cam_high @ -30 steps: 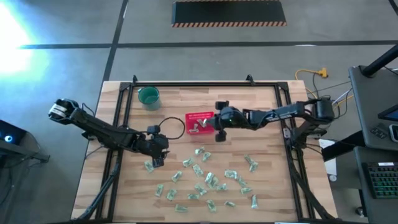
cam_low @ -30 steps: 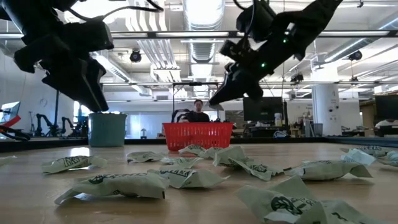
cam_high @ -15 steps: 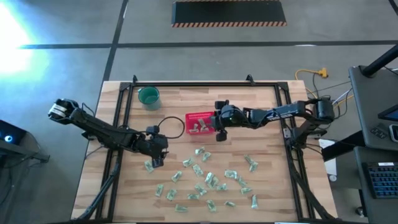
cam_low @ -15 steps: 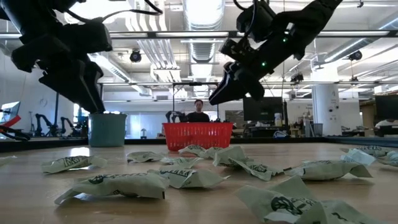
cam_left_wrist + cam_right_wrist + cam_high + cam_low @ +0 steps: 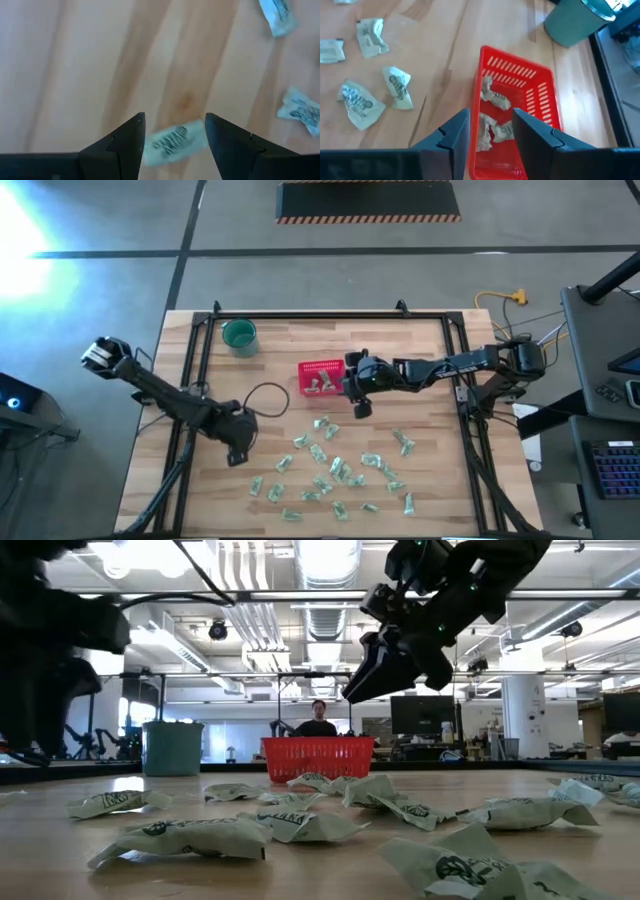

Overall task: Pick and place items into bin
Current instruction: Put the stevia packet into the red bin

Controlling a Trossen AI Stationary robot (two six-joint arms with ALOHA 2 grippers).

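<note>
Several pale green-and-white packets (image 5: 335, 470) lie scattered on the near half of the wooden table. The red basket (image 5: 320, 377) stands near the middle and holds a few packets (image 5: 492, 132). My right gripper (image 5: 491, 112) hangs open and empty over the basket's right end (image 5: 345, 383). My left gripper (image 5: 237, 452) is low at the table's near left, open. In the left wrist view its fingertips (image 5: 175, 117) stand on either side of one packet (image 5: 172, 144) that lies flat on the wood. I cannot tell whether they touch it.
A round teal cup (image 5: 239, 335) stands at the far left of the table. A black cable loop (image 5: 270, 395) lies left of the basket. Black rails (image 5: 200, 370) frame the table's sides. A person (image 5: 318, 720) shows in the room behind the basket.
My left gripper has gone toward the table's near edge and a little left, coming down over a single packet. My right gripper has shifted slightly toward the near right, staying above the basket's right end.
</note>
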